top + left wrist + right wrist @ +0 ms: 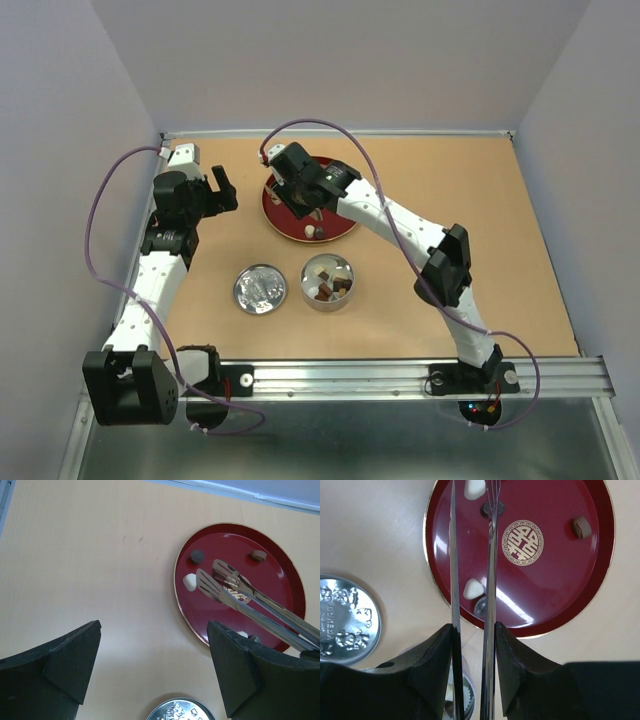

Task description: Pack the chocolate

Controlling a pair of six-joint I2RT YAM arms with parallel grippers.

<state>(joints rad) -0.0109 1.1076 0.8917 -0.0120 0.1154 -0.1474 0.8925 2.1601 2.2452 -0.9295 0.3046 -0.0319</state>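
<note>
A red plate (pixel 345 222) holds a few chocolate pieces: a white one (pixel 473 588), another white one (pixel 474 487), a brown one (pixel 581 527) and a dark round one (pixel 197 556). My right gripper (pixel 473 635) is shut on the long metal tongs (pixel 453 555) and hovers over the plate (pixel 560 595). The tong tips (pixel 212 580) are slightly apart above the plate's left side, near the dark piece and a white one (pixel 190 582). The open round tin (pixel 327 282) in front of the plate holds several chocolate pieces. My left gripper (pixel 154 630) is open and empty, left of the plate (pixel 280 580).
The tin's silver lid (pixel 260 289) lies flat left of the tin, also in the left wrist view (pixel 180 711) and the right wrist view (pixel 345 617). The right arm (pixel 400 225) stretches across the table. Walls stand at the back and sides.
</note>
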